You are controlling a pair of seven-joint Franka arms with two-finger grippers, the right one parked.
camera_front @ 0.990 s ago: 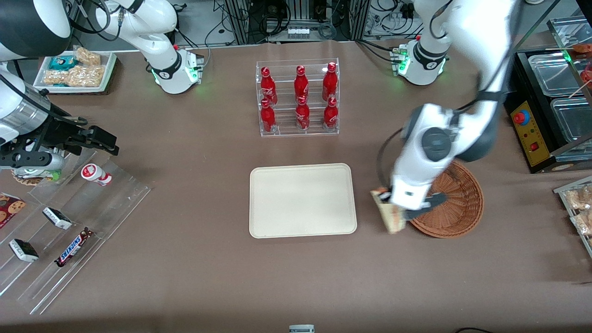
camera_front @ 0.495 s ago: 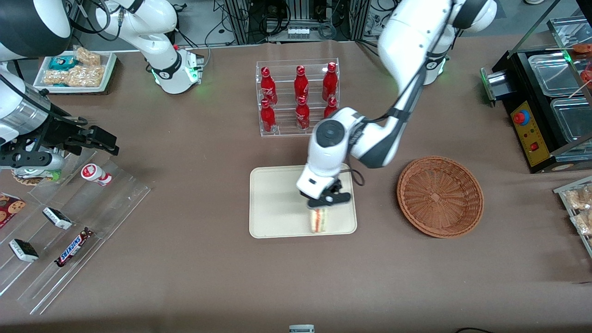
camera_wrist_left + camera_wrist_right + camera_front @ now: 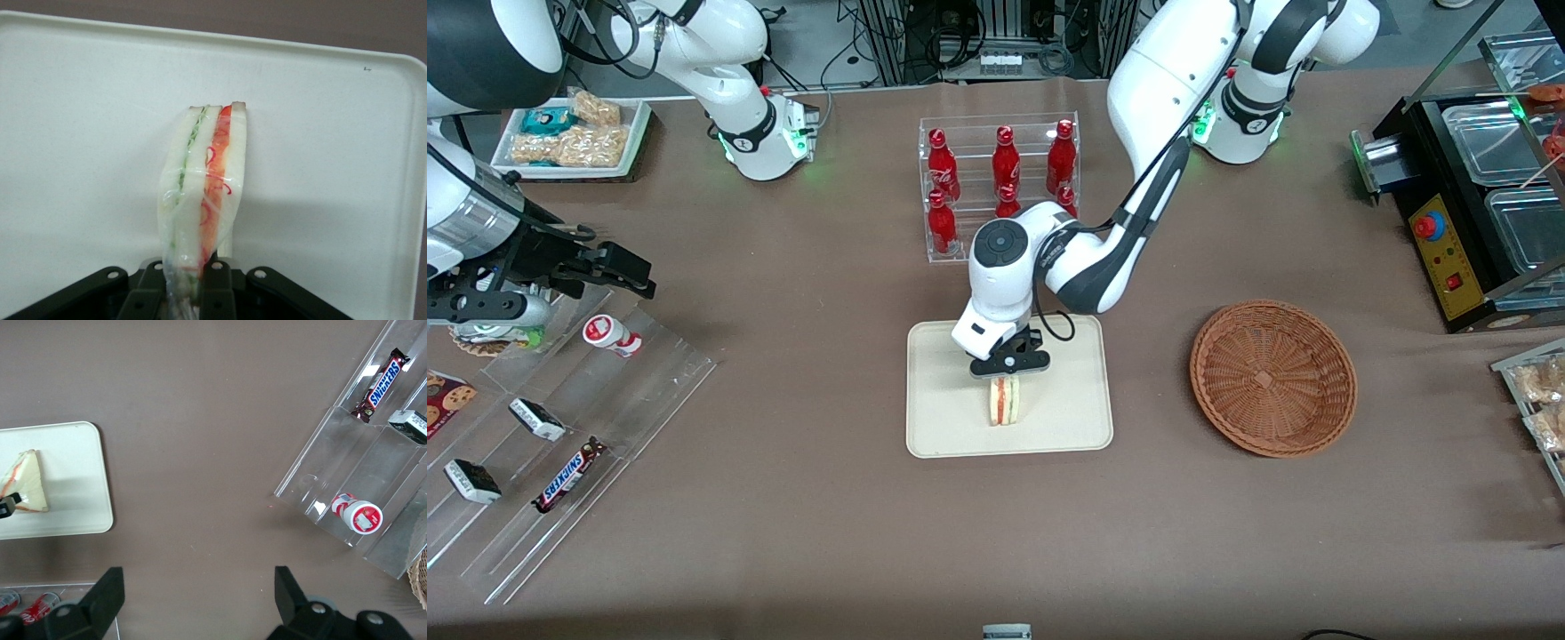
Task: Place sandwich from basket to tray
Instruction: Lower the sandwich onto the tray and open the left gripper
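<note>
The wrapped sandwich (image 3: 1005, 401) (image 3: 203, 180) (image 3: 27, 482) hangs over the middle of the cream tray (image 3: 947, 418) (image 3: 80, 153) (image 3: 73, 507), with its red and green cut side facing the front camera. My left gripper (image 3: 1007, 373) (image 3: 189, 293) is above the tray, shut on the sandwich's wrapped tip, a black finger (image 3: 217, 293) on each side. I cannot tell whether the sandwich's lower edge touches the tray. The wicker basket (image 3: 1272, 377) sits toward the working arm's end of the table, beside the tray, with nothing in it.
A clear rack of red bottles (image 3: 1000, 187) stands farther from the front camera than the tray, partly covered by the arm. Clear acrylic shelves with a Snickers bar (image 3: 567, 476) (image 3: 380, 383) and a small cup (image 3: 610, 335) lie toward the parked arm's end. A black appliance (image 3: 1485, 204) stands past the basket.
The left arm has carried the sandwich from beside the basket's rim across to the tray, then on toward the tray's middle. The basket now stands uncovered and holds nothing.
</note>
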